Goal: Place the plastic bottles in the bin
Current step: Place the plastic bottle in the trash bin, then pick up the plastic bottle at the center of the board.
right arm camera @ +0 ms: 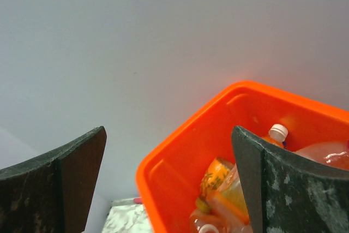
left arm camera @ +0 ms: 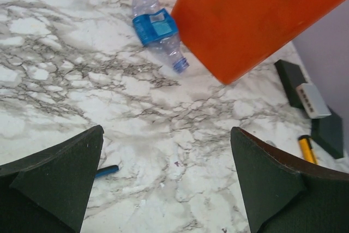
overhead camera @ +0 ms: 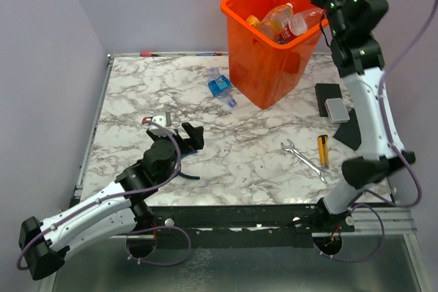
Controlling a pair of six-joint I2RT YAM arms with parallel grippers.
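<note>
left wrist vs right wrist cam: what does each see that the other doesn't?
Left wrist only: a blue-label bottle lying on the marble table beside the orange bin, seen from outside; also a yellow tool and a grey device on a black block.
Right wrist only: the bin's inside, holding a white-capped bottle and an orange-label bottle, with plain wall behind.
Both: the bin. The left claw and right claw are open and empty.

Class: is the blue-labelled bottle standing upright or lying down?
Lying down: the blue-labelled bottle rests lengthwise on the table, beside the bin.
</note>
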